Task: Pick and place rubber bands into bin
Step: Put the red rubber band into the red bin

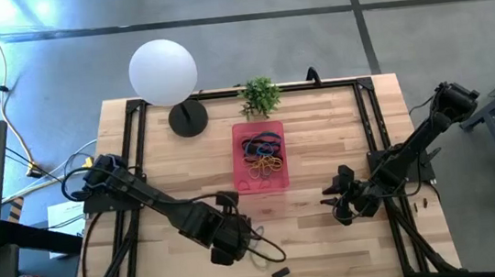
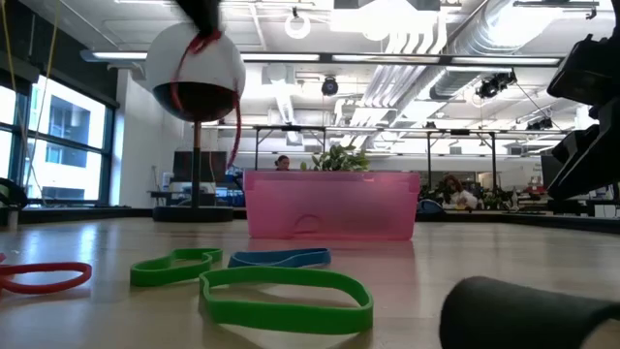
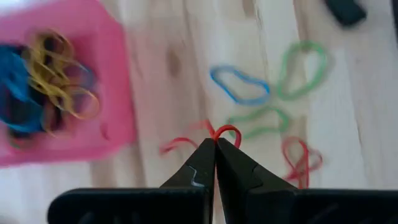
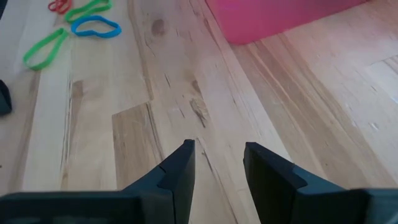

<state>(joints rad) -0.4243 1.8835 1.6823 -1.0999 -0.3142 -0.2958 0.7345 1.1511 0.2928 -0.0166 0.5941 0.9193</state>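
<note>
Pinching a red rubber band [image 3: 219, 132] between fully closed fingertips, the left gripper [image 3: 215, 144] is raised above the near-centre of the table [image 1: 332, 240], just left of and nearer than the bin [image 1: 241, 162]. Only the top loop of that band and one blurred trailing strand are clear in the left wrist view; the rest hangs out of focus. In the low view the same band [image 2: 199, 73] dangles from the top edge, the gripper itself cut off.

The bin sits mid-table, lengthwise near to far, holding a tangle of blue, black and yellow bands [image 1: 263, 151]; the individual loops cannot be separated. From table height its translucent wall [image 2: 332, 204] hides the contents.

Loose bands on the wood, near side of the bin: a blue loop [image 3: 239, 84], two green loops [image 3: 303, 68] and [image 3: 261, 121], and another red one [image 3: 301, 158], partly blurred. From overhead these are mostly hidden under the left arm.

A small black block [image 1: 280, 272] lies near the front edge; in the low view it is a dark shape [image 2: 528, 312] cut off at the bottom right.

The right gripper [image 4: 217, 158] waits at the right of the table, low over bare wood, fingers partly apart and holding nothing.

Far side: white globe lamp [image 1: 163, 71], small potted plant [image 1: 259, 94].
</note>
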